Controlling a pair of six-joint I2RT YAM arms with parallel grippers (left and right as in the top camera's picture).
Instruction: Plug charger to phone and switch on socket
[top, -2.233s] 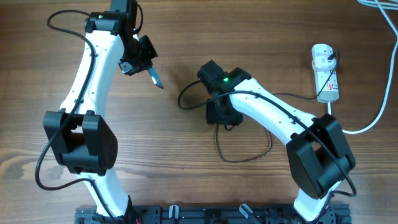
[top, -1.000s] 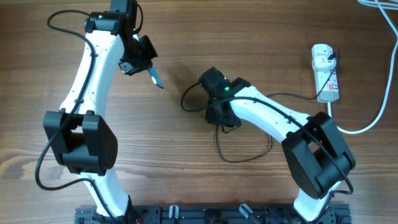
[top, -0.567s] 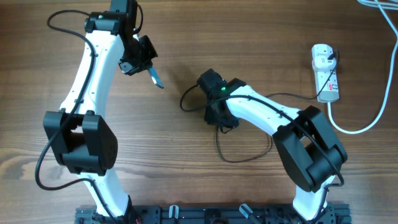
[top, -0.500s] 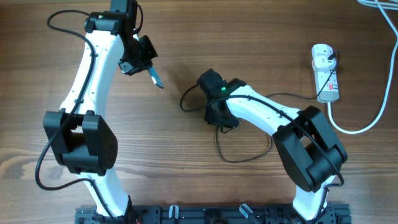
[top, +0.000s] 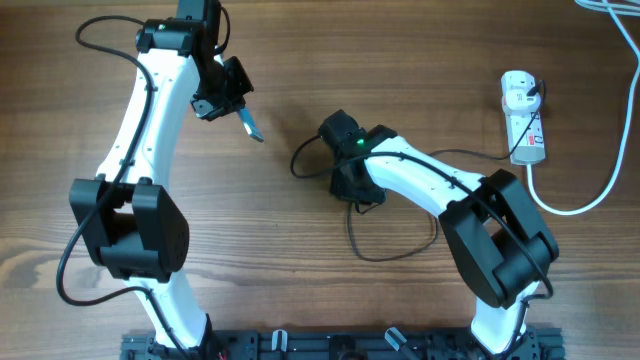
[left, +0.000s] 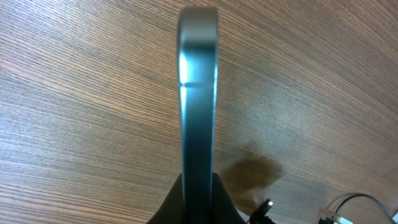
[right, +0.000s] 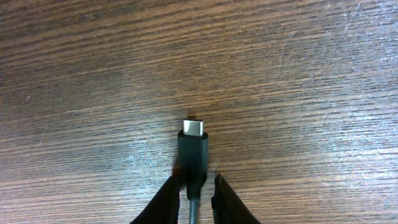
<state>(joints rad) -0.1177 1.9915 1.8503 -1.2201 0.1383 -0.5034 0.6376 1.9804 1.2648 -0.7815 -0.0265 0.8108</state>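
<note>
While left gripper (top: 237, 107) holds phone (left: 198, 93) edge-on, right gripper (right: 194, 190) is open around charger (right: 193, 148).

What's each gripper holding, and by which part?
Left gripper holds the phone by one end, edge-on. Right gripper holds nothing yet; its fingers are open around the charger's black plug body, behind the metal tip.

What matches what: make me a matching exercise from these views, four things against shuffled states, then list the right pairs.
1. phone
2. charger
3. socket
4. white lead

A. lying flat, a plug block at one end
B. between the right gripper's open fingers
C. held edge-on by the left gripper
D. curving away from the socket's end

Pairs: 1-C, 2-B, 3-A, 4-D.
</note>
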